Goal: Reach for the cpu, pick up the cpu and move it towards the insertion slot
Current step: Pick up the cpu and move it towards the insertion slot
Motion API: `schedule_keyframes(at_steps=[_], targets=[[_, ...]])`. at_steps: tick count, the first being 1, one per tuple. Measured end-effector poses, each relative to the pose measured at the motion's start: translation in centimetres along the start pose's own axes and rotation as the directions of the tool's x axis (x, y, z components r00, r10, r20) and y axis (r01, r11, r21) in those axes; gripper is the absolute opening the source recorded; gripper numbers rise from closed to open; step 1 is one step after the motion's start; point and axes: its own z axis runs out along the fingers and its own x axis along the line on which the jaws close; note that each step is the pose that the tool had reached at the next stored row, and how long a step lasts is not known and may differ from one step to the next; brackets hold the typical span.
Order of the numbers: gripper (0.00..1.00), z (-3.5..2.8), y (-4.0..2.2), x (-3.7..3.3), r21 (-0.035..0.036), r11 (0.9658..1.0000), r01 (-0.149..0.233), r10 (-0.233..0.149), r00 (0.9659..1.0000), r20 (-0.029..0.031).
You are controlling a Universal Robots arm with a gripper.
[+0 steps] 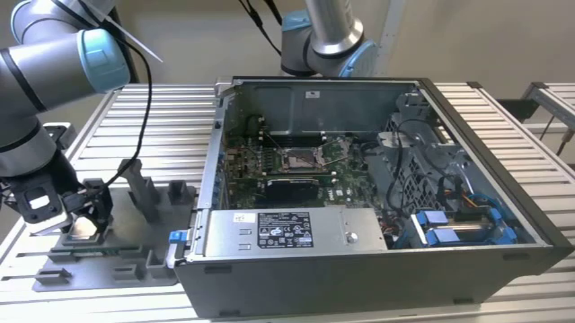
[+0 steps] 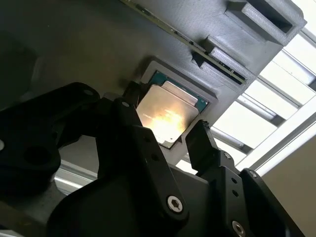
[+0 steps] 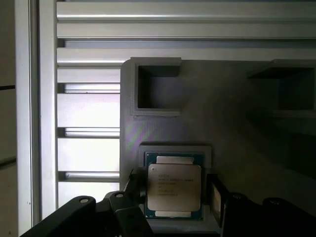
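Straddling the cpu (image 3: 174,186), the black gripper (image 2: 163,123) holds its fingers apart, one beside each opposite edge, not clamped; the chip lies flat in a square recess near the edge of the grey ribbed fixture (image 3: 237,123). It looks light, stiff, slick-faced and fragile, best pinched by its edges. Farther off, the insertion slot (image 1: 301,159) gleams inside the steel case (image 1: 359,269)

Exterior view looks down across the computer case (image 1: 378,269); both wrist views, seemingly close, share the cpu (image 2: 168,116) (image 3: 174,187).
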Motion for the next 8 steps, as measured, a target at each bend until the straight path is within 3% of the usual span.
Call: schedule_keyframes(at_steps=[7, 8], targets=[[1.00, 0.00, 0.00, 0.01, 0.0000, 1.0000, 0.000, 0.000, 1.0000, 0.0000], [0.00, 0.00, 0.00, 0.01, 0.0001, 1.0000, 0.000, 0.000, 1.0000, -0.0001]])
